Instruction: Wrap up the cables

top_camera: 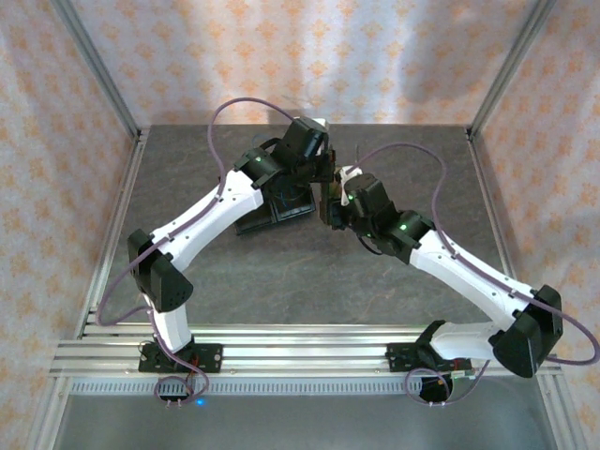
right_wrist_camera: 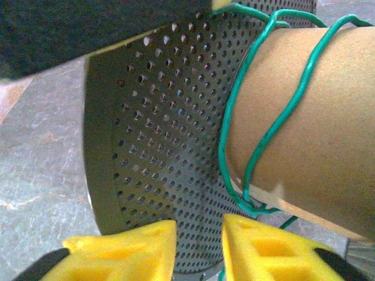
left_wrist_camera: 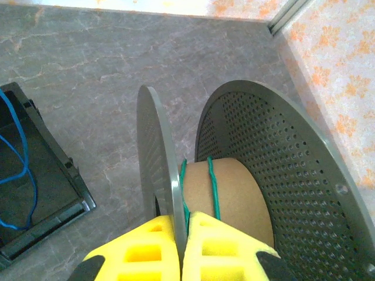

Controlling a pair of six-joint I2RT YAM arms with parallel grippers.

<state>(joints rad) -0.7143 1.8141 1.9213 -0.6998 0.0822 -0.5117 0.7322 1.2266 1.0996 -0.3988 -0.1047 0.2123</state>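
Two loops of green cable (left_wrist_camera: 212,187) on cardboard core (right_wrist_camera: 316,134), left hand (left_wrist_camera: 180,250) pinching perforated flange (left_wrist_camera: 157,170), right hand (right_wrist_camera: 199,249) spread.

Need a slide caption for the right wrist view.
Green cable looped loosely around the spool's cardboard core, beside the perforated flange.
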